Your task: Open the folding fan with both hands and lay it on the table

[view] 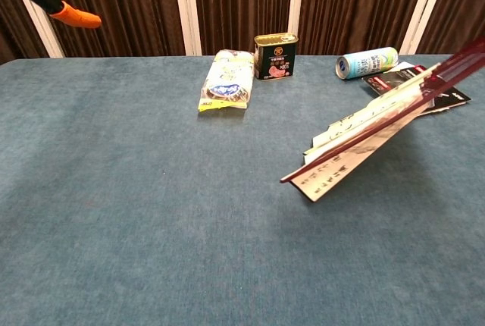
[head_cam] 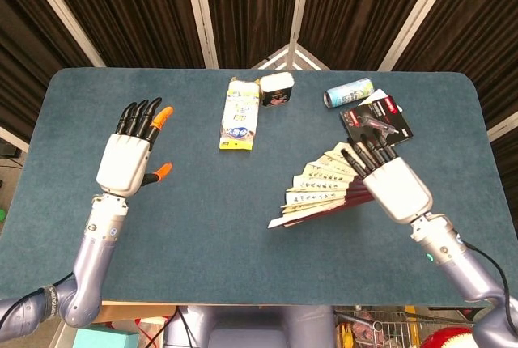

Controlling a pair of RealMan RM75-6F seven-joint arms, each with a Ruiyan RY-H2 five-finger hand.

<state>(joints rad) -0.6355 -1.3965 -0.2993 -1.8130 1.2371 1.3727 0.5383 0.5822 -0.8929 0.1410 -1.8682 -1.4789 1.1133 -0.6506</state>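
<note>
Fingers of the right hand [head_cam: 395, 188] hold the spread folding fan [head_cam: 320, 190] by its pivot, tilted above the table [head_cam: 202, 202]; left hand [head_cam: 129, 158] hovers open, empty. Step: laying down. Next: lower fan flat, then release

Dark brown pleated curtains [head_cam: 121, 8] behind, split by pale upright and slanting frame bars [head_cam: 198, 12]. In front, a bench [head_cam: 267, 259] with rounded corners, covered in blue-green felt-like cloth, evenly lit, soft shadows only. Below its near edge, glimpses of clutter on the floor: something teal [head_cam: 105, 337], something red [head_cam: 441, 338], a wire basket [head_cam: 376, 333].
</note>
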